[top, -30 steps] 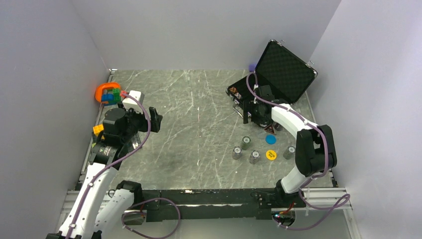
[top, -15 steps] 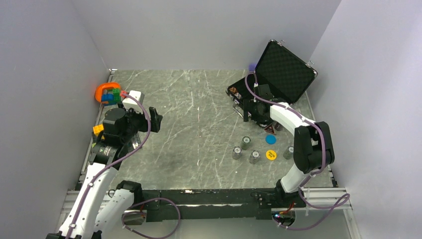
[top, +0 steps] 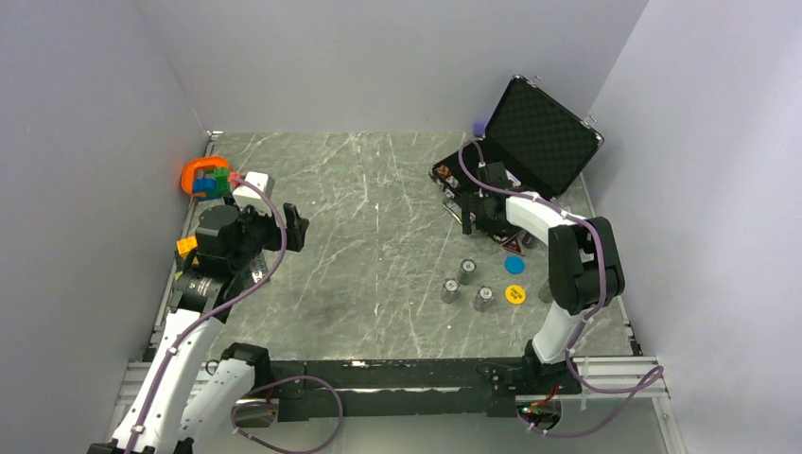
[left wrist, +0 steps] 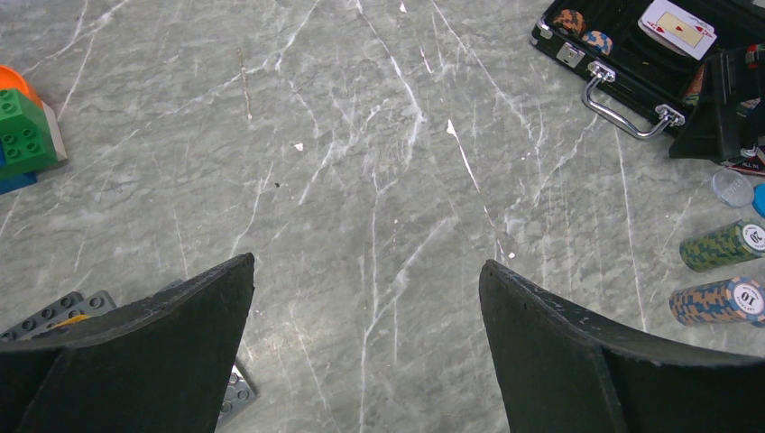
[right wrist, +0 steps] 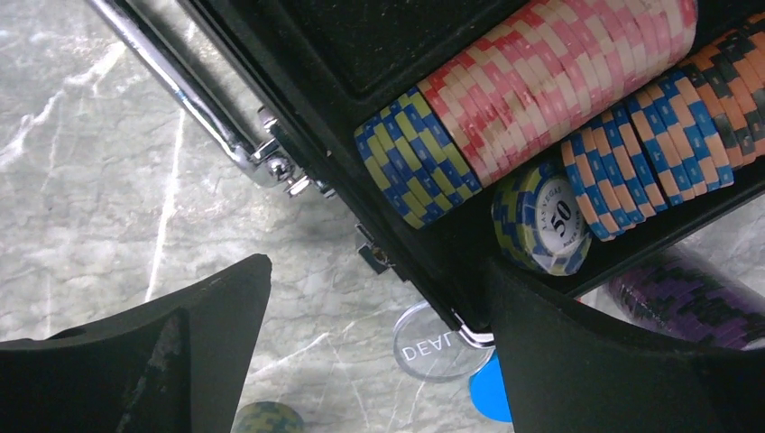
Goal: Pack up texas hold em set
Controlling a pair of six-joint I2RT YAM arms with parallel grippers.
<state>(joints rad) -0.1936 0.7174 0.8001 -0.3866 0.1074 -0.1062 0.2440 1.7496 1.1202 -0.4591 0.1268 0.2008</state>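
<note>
The right fingers (right wrist: 180,343) stand wide apart and hold nothing. They hang over the front rim of the case (top: 544,132), close to its handle (right wrist: 180,81). Under them the tray already carries a red row (right wrist: 559,81), a blue-and-yellow row (right wrist: 415,162), a blue-and-orange row (right wrist: 631,153) and a 50 chip (right wrist: 541,221) lying against them. The dealer button (right wrist: 431,343) lies on the table (top: 378,236) at the case's near corner; whether it touches the case I cannot tell. Further out in front of the case are the stacks (top: 466,271), the blue disc (top: 514,265) and the yellow disc (top: 514,294). The left fingers (left wrist: 180,325) are also spread and empty, well to the left of the case.

I judge the step in hand to be settling the chips that lie askew in the case with the right arm. To do it well:

- Stay over the case and lower onto the chips in the tray.
- Take the askew chips, one finger on each side, and squeeze square across their middle so the chips do not splay.
- Keep them low and lay them straight in the case, in line with the rows there.
- Let go only once they are seated.
- Later, the flat discs and the button offer little to pinch, so approach them steeply and catch them by the edge
</note>
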